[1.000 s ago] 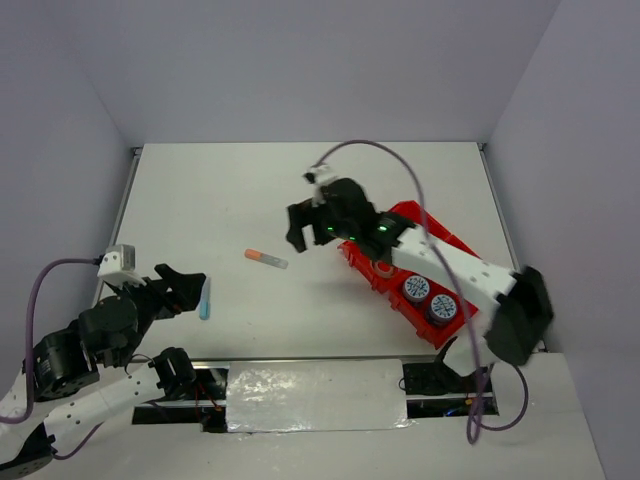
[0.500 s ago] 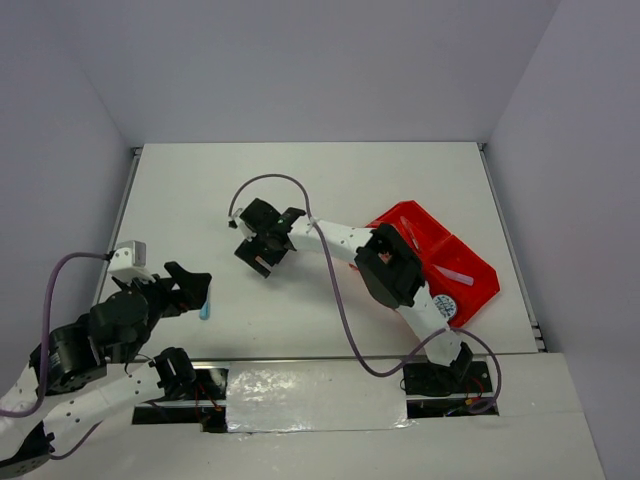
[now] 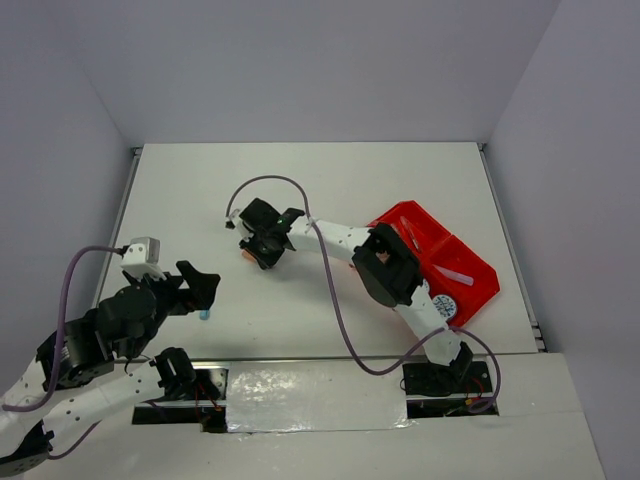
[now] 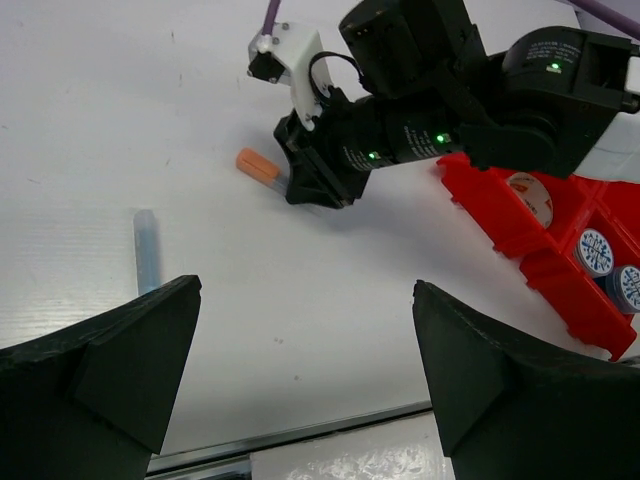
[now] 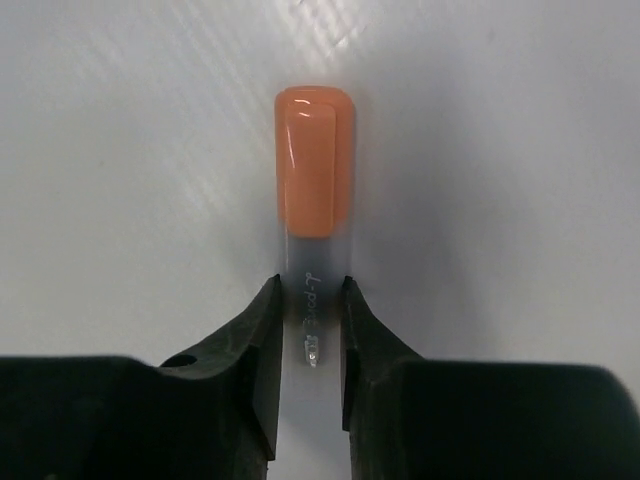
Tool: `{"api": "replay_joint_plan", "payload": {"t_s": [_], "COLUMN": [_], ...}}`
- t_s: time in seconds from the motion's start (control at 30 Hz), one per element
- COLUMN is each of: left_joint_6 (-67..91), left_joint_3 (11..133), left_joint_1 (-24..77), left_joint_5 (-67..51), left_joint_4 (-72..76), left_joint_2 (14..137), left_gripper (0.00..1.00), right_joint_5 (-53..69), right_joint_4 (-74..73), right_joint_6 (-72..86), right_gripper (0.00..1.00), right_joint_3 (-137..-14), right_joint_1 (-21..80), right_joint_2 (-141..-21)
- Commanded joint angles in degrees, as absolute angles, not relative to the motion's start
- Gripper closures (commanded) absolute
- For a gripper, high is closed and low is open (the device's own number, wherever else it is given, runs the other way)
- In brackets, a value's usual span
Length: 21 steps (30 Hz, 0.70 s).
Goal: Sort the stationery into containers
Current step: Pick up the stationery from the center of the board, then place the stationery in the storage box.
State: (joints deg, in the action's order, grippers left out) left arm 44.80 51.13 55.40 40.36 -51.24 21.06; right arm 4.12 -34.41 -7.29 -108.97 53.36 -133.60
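Nearest the bases, lower left of the top view: your left gripper (image 3: pixel 203 285) hung high over the table (image 3: pixel 350 180), jaws spread wide, nothing between them. In its own wrist view the two dark fingers (image 4: pixel 110 390) framed bare white surface. The light blue pen (image 4: pixel 146 250) lay flat on the table just beyond the left finger, at the left of that frame, running roughly up and down the picture. From above only its lower end showed under the gripper.

Mid-table, left of centre in the top view: your right arm reached across from the lower right, with the right gripper (image 3: pixel 262 250) down at the surface. In the right wrist view the fingertips (image 5: pixel 265 330) pressed against both sides of the clear barrel of the orange-capped marker (image 5: pixel 313 160). The pinch sat just behind the cap, and the cap stuck out past the tips toward the top of the frame. I could not tell whether the marker rested on the table or hung just clear of it.

Right of centre: the red tray (image 3: pixel 432 232) sat at an angle on the table, partly hidden by your right arm's elbow. The left wrist view showed two patterned rolls (image 4: pixel 597 247) close together at its right edge. A pale round item lay in a neighbouring compartment, too small to name.
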Motion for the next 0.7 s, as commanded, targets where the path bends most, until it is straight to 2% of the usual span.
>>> {"api": "replay_joint_plan", "payload": {"t_s": [0.0, 0.07, 0.1, 0.17, 0.2, 0.27, 0.3, 0.37, 0.43, 0.5, 0.53, 0.67], "left_joint_6": [42.8, 42.71, 42.63, 42.54, 42.45, 42.45, 42.36, 41.93, 41.57, 41.4, 41.4, 41.13], "left_joint_3": [51.68, 51.59, 51.59, 51.59, 51.59, 51.5, 51.5, 51.24, 51.15, 51.07, 51.15, 51.06], "left_joint_1": [55.46, 55.46, 55.46, 55.46, 55.55, 55.46, 55.46, 55.46, 55.55, 55.55, 55.55, 55.55], "left_joint_5": [39.29, 39.2, 39.11, 39.02, 38.76, 38.67, 38.41, 38.15, 37.44, 37.44, 37.18, 36.56], "left_joint_4": [-48.08, -47.9, -47.9, -47.73, -47.72, -47.64, -47.55, -47.2, -46.67, -46.58, -46.5, -46.32], "left_joint_2": [21.36, 21.1, 20.92, 20.66, 20.57, 20.13, 19.95, 19.34, 19.07, 19.16, 19.33, 19.6], "left_gripper": [0.01, 0.01, 0.01, 0.01, 0.01, 0.01, 0.01, 0.01, 0.01, 0.01, 0.01, 0.01], "right_joint_5": [8.17, 7.21, 5.03, 0.38, -2.95, -12.1, -13.78, -14.94, -19.04, -21.44, -21.53, -20.74], "right_joint_4": [-28.68, -16.08, -11.91, -3.47, -2.38, -3.24, -4.91, -9.64, -12.73, -16.43, -16.61, -19.86], "right_joint_6": [-0.81, 6.22, 8.59, 15.53, 17.64, 23.71, 26.34, 31.45, 34.09, 34.28, 32.62, 27.61], "right_gripper": [1.0, 1.0, 1.0, 1.0, 1.0, 1.0, 1.0, 1.0, 1.0, 1.0, 1.0, 1.0], "right_joint_3": [-101.72, -88.64, -83.98, -70.31, -66.4, -55.58, -52.94, -45.92, -42.29, -39.03, -37.46, -37.35], "right_joint_1": [53.09, 51.34, 50.55, 48.53, 45.73, 41.07, 34.78, 27.02, 17.73, 12.6, 7.35, -2.45], "right_joint_2": [-123.21, -114.22, -104.25, -94.62, -85.7, -77.82, -71.34, -65.77, -58.38, -52.42, -51.17, -50.09]}}
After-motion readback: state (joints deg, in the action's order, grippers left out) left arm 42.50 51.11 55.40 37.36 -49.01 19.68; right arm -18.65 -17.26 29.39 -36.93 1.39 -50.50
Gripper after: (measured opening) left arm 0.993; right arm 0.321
